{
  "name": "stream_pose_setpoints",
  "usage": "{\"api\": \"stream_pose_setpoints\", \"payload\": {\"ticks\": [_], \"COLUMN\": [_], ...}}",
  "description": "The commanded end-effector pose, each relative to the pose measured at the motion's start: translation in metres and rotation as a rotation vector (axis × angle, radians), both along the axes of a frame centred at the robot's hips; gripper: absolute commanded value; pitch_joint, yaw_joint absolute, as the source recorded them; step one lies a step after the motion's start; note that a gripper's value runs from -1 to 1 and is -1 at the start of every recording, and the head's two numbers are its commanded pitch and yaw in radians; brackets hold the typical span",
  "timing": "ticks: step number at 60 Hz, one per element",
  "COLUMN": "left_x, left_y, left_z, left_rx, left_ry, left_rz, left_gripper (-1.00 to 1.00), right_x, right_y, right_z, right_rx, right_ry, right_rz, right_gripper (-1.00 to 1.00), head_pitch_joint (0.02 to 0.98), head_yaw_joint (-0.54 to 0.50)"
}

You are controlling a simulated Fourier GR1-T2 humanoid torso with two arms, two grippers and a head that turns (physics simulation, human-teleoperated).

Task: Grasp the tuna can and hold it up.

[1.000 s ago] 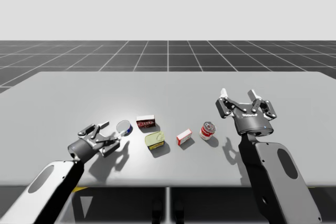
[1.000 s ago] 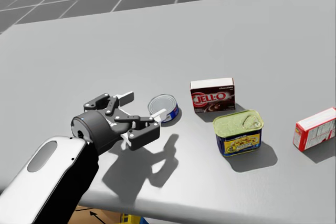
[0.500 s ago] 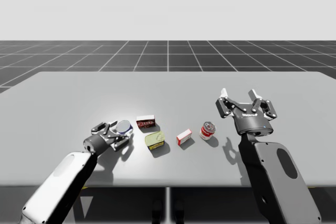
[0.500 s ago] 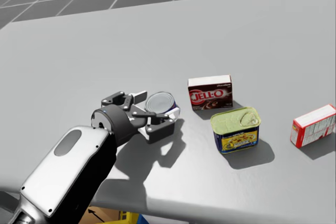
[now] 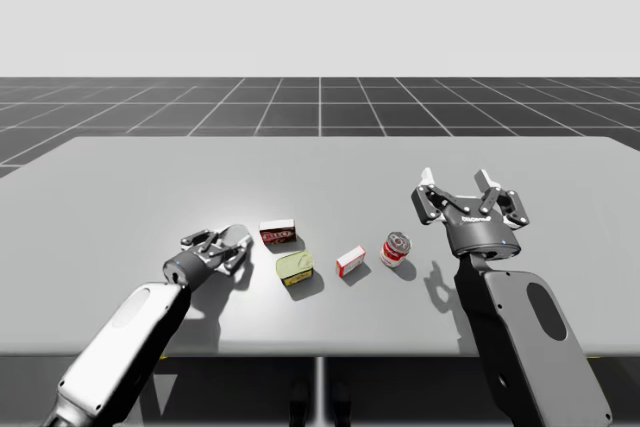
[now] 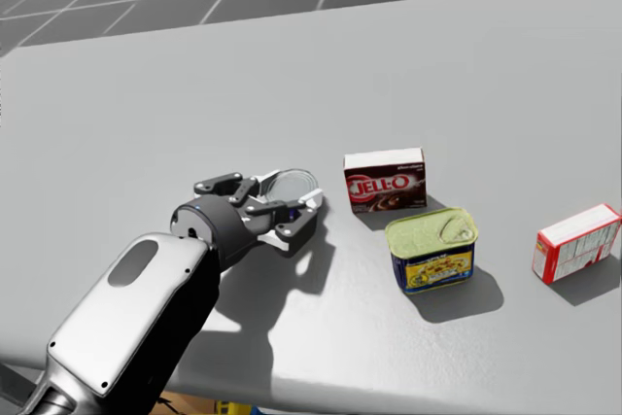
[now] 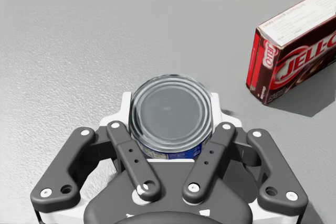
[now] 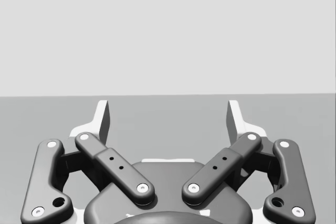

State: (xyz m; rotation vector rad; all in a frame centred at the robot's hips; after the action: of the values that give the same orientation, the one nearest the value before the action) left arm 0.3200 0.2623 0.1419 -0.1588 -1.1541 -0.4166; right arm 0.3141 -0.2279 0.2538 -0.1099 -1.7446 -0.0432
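Note:
The tuna can (image 6: 290, 185) is low and round, with a silver lid and a blue side; it lies at table level left of the other goods. My left gripper (image 6: 289, 195) reaches in from the near left and is shut on it. In the left wrist view the can (image 7: 170, 115) sits between the white fingertips (image 7: 125, 103), which press its two sides. From above, the same gripper (image 5: 231, 245) covers most of the can. My right gripper (image 5: 456, 189) hangs open in the air at the right, above the table, with nothing between its fingers (image 8: 101, 118).
A dark red box (image 6: 386, 180) stands just right of the tuna can. Nearer me lies a rectangular can with a green lid (image 6: 432, 248), then a small white and red box (image 6: 576, 242). A red round can (image 5: 396, 248) stands left of my right gripper. The grey table (image 5: 130, 187) is bare at left.
My left gripper has moved forward to the tuna can and shut around it. The right arm has stayed still. My head has turned slightly.

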Motion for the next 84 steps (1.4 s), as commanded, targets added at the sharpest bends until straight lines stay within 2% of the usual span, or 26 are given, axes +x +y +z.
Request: {"api": "stream_pose_setpoints", "payload": {"ticks": [1,12,21,33,41,52,64,73,84], "left_x": [-0.005,-0.005,-0.006,-0.006,-0.007,-0.015,-0.018,-0.017,-0.015], "left_y": [0.001,0.000,0.000,0.000,-0.002,-0.007,-0.009,-0.007,-0.007], "left_z": [-0.010,-0.012,-0.012,-0.012,-0.002,0.032,0.066,0.099,0.146], "left_rx": [0.004,0.010,0.015,0.018,0.013,0.022,0.060,0.099,0.120], "left_ry": [0.043,0.047,0.044,0.042,0.013,-0.047,-0.122,-0.200,-0.301], "left_rz": [-0.067,-0.071,-0.069,-0.071,-0.057,-0.063,-0.075,-0.066,-0.065], "left_gripper": [0.91,0.90,0.91,0.91,0.93,0.94,0.94,0.93,0.96], "right_x": [0.000,0.000,-0.001,-0.001,-0.001,-0.001,0.000,0.000,0.000], "right_y": [0.000,-0.001,-0.001,-0.002,-0.002,-0.002,-0.004,-0.003,-0.004], "right_z": [0.000,0.001,0.001,0.001,0.001,0.001,0.001,0.001,0.001], "right_rx": [-0.001,0.002,0.004,0.007,0.007,0.011,0.012,0.011,0.012], "right_ry": [-0.001,-0.002,-0.004,-0.003,-0.003,-0.004,-0.004,-0.002,-0.001], "right_rz": [-0.002,-0.004,-0.003,-0.004,-0.004,-0.004,-0.006,-0.003,-0.006], "right_gripper": [-1.00,-1.00,-1.00,-1.00,-1.00,-1.00,-1.00,-1.00,-1.00], "head_pitch_joint": [0.751,0.598,0.520,0.481,0.478,0.475,0.469,0.458,0.453], "head_yaw_joint": [0.31,0.33,0.35,0.36,0.36,0.36,0.35,0.35,0.35]}}
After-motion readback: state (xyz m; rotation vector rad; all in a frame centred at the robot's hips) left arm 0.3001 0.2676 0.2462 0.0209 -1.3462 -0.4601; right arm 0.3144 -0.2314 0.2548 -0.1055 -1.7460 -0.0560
